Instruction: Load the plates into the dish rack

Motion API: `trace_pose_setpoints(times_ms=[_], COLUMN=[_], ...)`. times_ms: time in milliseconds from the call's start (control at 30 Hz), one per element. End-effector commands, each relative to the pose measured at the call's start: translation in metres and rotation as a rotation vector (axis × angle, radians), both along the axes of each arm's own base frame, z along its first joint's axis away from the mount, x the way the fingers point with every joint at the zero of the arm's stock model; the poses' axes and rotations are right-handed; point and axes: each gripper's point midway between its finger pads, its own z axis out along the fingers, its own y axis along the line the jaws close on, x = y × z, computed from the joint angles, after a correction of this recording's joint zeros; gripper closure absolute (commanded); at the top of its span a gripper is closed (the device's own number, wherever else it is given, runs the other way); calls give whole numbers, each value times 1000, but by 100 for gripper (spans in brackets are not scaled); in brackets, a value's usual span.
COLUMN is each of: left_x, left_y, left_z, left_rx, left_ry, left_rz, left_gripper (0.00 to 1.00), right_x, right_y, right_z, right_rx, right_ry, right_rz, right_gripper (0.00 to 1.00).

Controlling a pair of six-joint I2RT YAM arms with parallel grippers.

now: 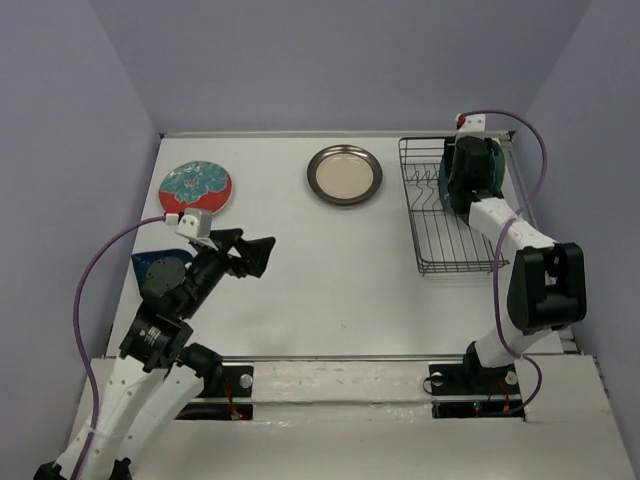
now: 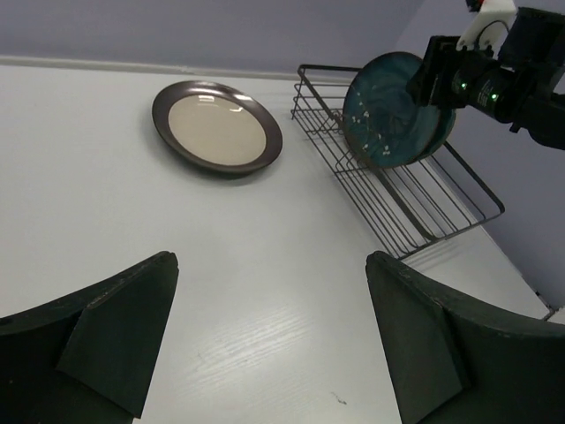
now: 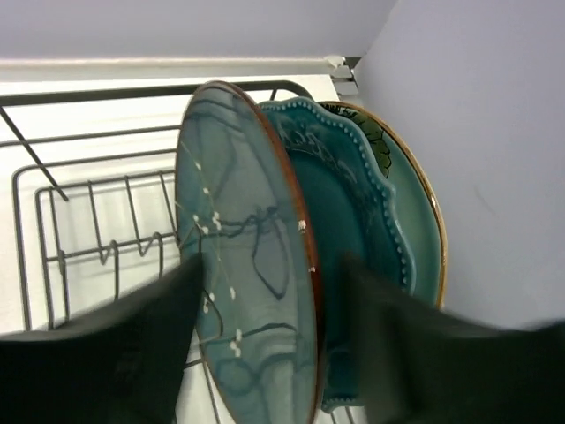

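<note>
**Third plate at the rack, three left on the worktop**

At the far right of the worktop [image 1: 330,300], hard by the wall: the dish rack [image 1: 455,245], black wire, with three plates on edge at its far end. Nearest in the right wrist view, a brown-edged teal plate [image 3: 243,265] dotted with small white blossoms. Just behind it, a scalloped teal plate [image 3: 349,230]. Last, a green plate [image 3: 419,221] with a tan rim. Packed close, face to face, probably to let the prongs take the lean and to leave the near slots free for the rest.

Right fingers [image 3: 106,353] astride the upper rim of the blossom plate, one to each side. Not pinching it but loose; fingers opening. Likely there to steady the plate until seated between prongs.

Left fingers [image 2: 115,327] spread wide, holding nothing, hovering above bare worktop well apart from the rack. Aimed toward the cream plate [image 2: 216,125] with the dark brown rim, lying flat near the far edge. Seems a waiting pose, clear of the other arm.

Not yet loaded: the cream plate, the red-rimmed flowered plate [image 1: 196,190] at far left, and a dark plate [image 1: 150,265] partly hidden under the left arm. All flat, so needing a tip onto edge before slotting in.
</note>
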Motion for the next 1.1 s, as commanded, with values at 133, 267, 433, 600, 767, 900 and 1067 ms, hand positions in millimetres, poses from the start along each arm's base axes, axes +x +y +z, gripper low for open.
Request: trace_pose_setpoints(times_ms=[133, 267, 433, 600, 767, 900, 1067], left_x=[28, 60, 101, 161, 219, 263, 304], left_y=[-38, -43, -59, -67, -77, -84, -97], left_z=[7, -14, -51, -90, -115, -141, -188], left_rx=[-84, -148, -262, -245, -251, -267, -280], left_ry=[136, 219, 322, 415, 473, 525, 595], left_rz=[-83, 2, 73, 217, 256, 238, 247], left_gripper=[1, 1, 4, 10, 16, 19, 24], right_x=[-5, -21, -69, -111, -154, -183, -197], right_y=[2, 22, 58, 114, 143, 156, 163], right_z=[76, 105, 141, 108, 88, 78, 63], right_rx=[245, 351, 550, 751, 843, 898, 892], right_ry=[-214, -242, -320, -232, -200, -180, -142], right_rz=[-83, 19, 195, 405, 538, 623, 658], right_gripper=[13, 12, 11, 11, 11, 11, 11])
